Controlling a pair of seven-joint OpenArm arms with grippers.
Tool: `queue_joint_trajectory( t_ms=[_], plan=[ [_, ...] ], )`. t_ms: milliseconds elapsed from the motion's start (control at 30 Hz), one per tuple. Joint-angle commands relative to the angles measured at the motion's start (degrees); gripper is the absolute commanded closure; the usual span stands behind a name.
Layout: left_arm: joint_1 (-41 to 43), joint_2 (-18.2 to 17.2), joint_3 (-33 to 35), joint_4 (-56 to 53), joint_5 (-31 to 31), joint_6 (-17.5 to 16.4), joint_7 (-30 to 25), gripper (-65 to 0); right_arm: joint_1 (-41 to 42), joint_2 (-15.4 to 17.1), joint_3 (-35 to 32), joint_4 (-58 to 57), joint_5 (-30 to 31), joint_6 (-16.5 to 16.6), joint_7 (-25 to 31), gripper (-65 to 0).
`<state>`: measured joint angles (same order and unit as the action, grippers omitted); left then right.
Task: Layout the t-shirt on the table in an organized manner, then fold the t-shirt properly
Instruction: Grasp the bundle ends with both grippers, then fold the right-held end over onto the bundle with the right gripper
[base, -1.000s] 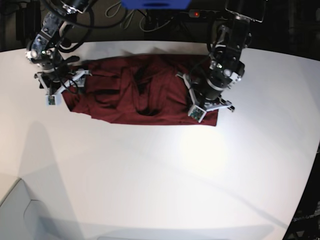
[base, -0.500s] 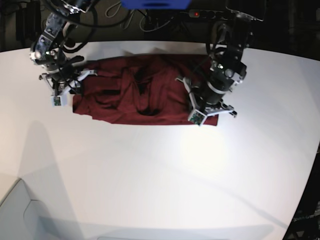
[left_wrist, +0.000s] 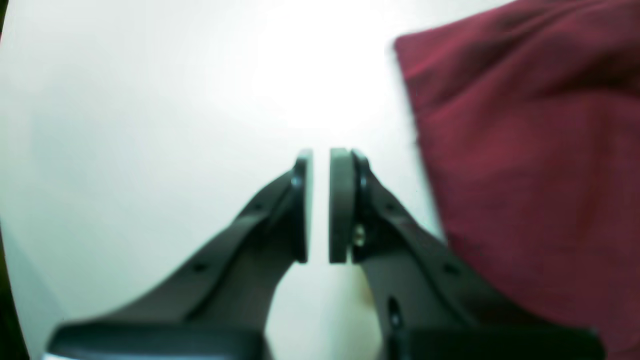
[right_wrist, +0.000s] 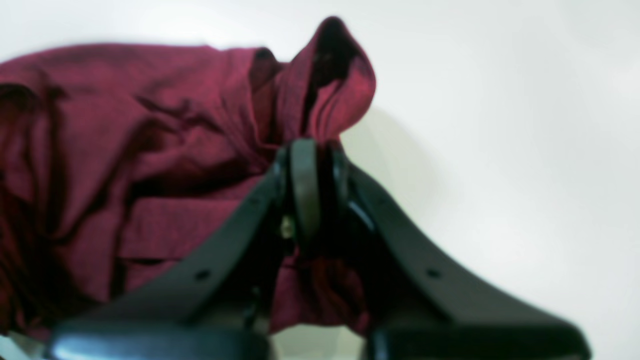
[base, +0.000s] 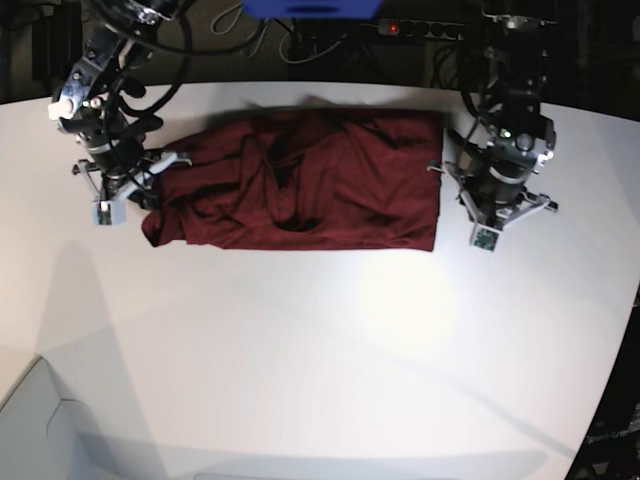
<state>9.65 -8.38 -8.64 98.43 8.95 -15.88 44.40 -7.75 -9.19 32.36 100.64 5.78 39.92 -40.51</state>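
The maroon t-shirt (base: 330, 190) lies wrinkled in a rough rectangle across the far part of the white table (base: 320, 340). At the shirt's left end my right gripper (base: 135, 180) is shut on a bunched fold of the t-shirt (right_wrist: 210, 130). In the right wrist view the fabric pokes up past that gripper (right_wrist: 312, 150). My left gripper (base: 497, 195) stands just beyond the shirt's right edge, over bare table. In the left wrist view the left gripper (left_wrist: 320, 160) is shut with a thin slit and nothing held. The t-shirt (left_wrist: 525, 150) lies to its right.
Behind the far table edge run dark cables and a power strip with a red light (base: 390, 28), with a blue object (base: 310, 8) above. The table's curved edge (base: 620, 330) falls away at the right. A pale lower surface (base: 30, 420) sits at the bottom left.
The left arm has moved right, off the shirt onto bare table. The right gripper has shut on the shirt's left end, which is now bunched and drawn in.
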Motion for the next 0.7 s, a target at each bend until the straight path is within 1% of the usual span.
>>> queue_joint_trajectory(
  t_ms=[0, 133, 233, 367, 433, 533, 667],
  plan=[
    [-0.7, 0.1, -0.5, 0.1, -0.3, 0.1, -0.9, -5.5, 0.1, 0.2, -1.0, 1.1, 1.9, 0.1, 0.9, 0.0],
    [-2.2, 0.3, -0.3, -5.8, -0.4, 0.1, -1.1, -5.5, -0.6, 0.2, -3.6, 1.2, 2.6, 0.1, 0.9, 0.0],
    [-4.2, 2.5, -0.5, -10.7, -0.4, 0.1, -1.1, -5.5, -0.7, 0.2, -5.9, 1.2, 2.6, 0.1, 1.2, 0.0],
    [-4.4, 3.4, -0.3, -11.1, -0.4, 0.1, -1.1, -5.5, -0.7, 0.2, -8.3, 2.3, 2.6, 0.1, 1.2, 0.0],
    [-4.4, 4.6, -0.3, -11.2, -0.4, 0.1, -1.1, -5.5, -0.7, 0.2, -9.9, 3.8, 2.6, 0.1, 1.0, 0.0],
    [-4.3, 5.5, -0.3, -10.9, 0.0, 0.1, -1.1, -5.5, -0.7, 0.2, -14.2, 7.4, 2.7, 0.1, 0.9, 0.0],
    [-4.3, 5.6, -0.2, -11.1, -0.4, 0.1, -1.0, -5.5, -0.7, 0.2, -20.7, 11.8, 2.7, 0.1, 0.9, 0.0]
  ],
)
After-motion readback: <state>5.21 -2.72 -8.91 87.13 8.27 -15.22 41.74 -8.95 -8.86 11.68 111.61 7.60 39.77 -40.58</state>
